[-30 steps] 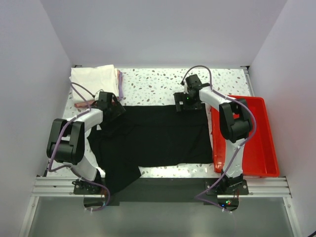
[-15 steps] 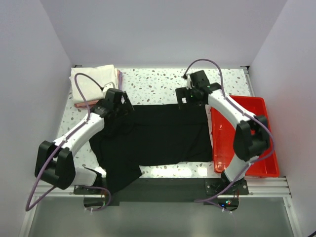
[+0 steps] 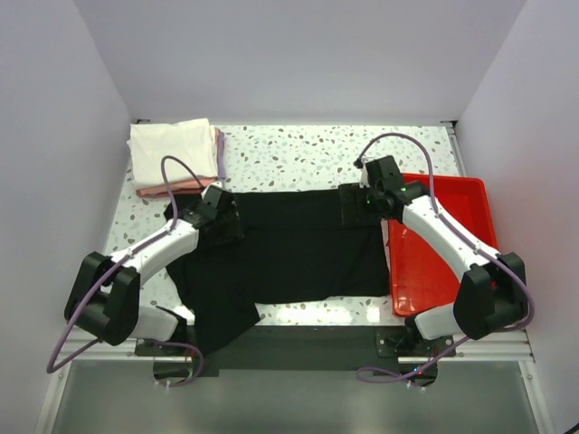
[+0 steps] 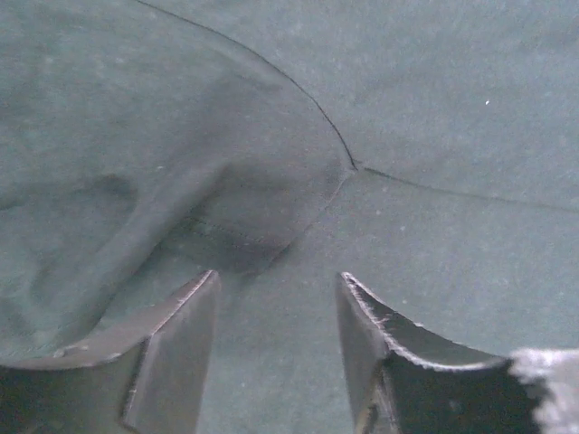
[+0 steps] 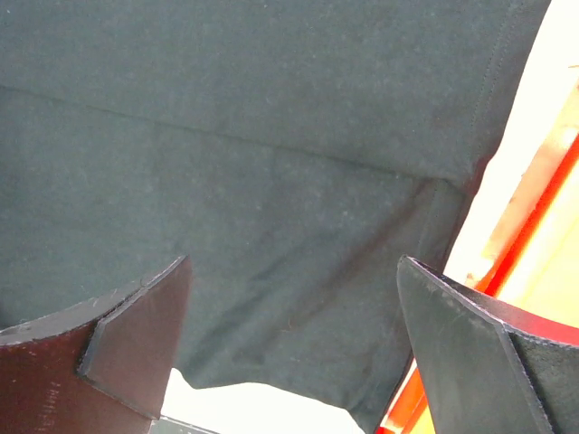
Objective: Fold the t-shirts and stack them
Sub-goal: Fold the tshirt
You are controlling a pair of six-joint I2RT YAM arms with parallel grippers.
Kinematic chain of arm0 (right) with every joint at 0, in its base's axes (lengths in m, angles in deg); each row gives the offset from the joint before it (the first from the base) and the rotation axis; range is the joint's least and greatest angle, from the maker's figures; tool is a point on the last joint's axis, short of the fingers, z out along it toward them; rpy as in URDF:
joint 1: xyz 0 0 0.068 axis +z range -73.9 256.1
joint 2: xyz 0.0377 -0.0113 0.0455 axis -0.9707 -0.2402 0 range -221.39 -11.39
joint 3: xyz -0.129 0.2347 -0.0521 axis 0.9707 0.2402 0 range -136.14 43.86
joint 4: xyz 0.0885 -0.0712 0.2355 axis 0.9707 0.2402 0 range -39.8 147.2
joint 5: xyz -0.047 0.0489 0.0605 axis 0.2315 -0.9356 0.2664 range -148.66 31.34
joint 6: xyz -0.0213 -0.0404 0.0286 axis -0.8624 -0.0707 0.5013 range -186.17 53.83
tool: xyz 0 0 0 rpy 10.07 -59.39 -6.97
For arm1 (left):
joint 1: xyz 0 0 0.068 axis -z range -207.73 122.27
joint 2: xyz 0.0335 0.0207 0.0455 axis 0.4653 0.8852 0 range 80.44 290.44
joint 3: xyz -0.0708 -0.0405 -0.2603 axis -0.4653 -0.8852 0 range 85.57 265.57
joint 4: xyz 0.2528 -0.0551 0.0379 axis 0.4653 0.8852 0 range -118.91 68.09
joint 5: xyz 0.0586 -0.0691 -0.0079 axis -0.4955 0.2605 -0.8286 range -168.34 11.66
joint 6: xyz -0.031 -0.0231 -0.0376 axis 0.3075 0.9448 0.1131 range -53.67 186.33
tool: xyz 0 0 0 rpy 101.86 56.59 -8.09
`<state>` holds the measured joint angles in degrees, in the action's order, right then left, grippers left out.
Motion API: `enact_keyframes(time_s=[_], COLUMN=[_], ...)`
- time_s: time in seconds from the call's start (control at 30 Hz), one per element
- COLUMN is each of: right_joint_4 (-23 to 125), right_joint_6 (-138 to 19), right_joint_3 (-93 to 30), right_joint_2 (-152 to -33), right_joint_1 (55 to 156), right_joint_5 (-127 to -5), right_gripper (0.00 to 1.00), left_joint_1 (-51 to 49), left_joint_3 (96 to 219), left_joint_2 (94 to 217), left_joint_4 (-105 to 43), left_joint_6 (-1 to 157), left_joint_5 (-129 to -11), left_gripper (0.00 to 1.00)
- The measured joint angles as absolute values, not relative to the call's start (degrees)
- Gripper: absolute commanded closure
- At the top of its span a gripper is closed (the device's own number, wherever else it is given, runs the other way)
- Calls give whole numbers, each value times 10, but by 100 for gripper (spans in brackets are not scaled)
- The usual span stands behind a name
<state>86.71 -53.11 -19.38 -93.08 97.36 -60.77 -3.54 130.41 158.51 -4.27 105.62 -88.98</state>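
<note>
A plain black t-shirt (image 3: 289,244) lies spread across the middle of the table, its lower left part hanging over the near edge. A stack of folded shirts (image 3: 174,155), white on top with pink and lavender edges below, sits at the back left. My left gripper (image 3: 228,223) is open just above the shirt's upper left part; the left wrist view shows black cloth (image 4: 362,108) with a seam and a wrinkle between the fingers (image 4: 181,334). My right gripper (image 3: 355,206) is open over the shirt's upper right corner (image 5: 271,181), empty.
A red plastic tray (image 3: 452,253) stands along the right side of the table, its rim touching the shirt's right edge; it shows in the right wrist view (image 5: 534,208). White walls enclose the table on three sides.
Both arms have swung toward the near side and a little right, from the shirt's far edge onto its upper corners. The shirt's far edge now lies flatter and straighter.
</note>
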Motion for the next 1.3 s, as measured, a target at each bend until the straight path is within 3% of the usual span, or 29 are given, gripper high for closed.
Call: enact_keyframes(time_s=[0.4, 0.6, 1.1, 1.3], right_joint_4=[871, 873, 878, 880], right_joint_6=[-533, -534, -536, -536], right_joint_3=[-183, -180, -179, -179], right_joint_2=[-905, -905, -905, -905], right_joint_1=[974, 974, 974, 974], right_joint_5=[-585, -577, -568, -566], right_gripper=[1, 1, 1, 1], left_joint_1=[-33, -33, -32, -32], left_joint_3=[1310, 1318, 1355, 1375], left_joint_2=[1679, 1690, 1670, 1658], left_joint_4=[-58, -58, -13, 16], left_joint_6=[1050, 1042, 1042, 1039], left_joint_5=[-889, -897, -888, -852], left_gripper=[59, 78, 99, 94])
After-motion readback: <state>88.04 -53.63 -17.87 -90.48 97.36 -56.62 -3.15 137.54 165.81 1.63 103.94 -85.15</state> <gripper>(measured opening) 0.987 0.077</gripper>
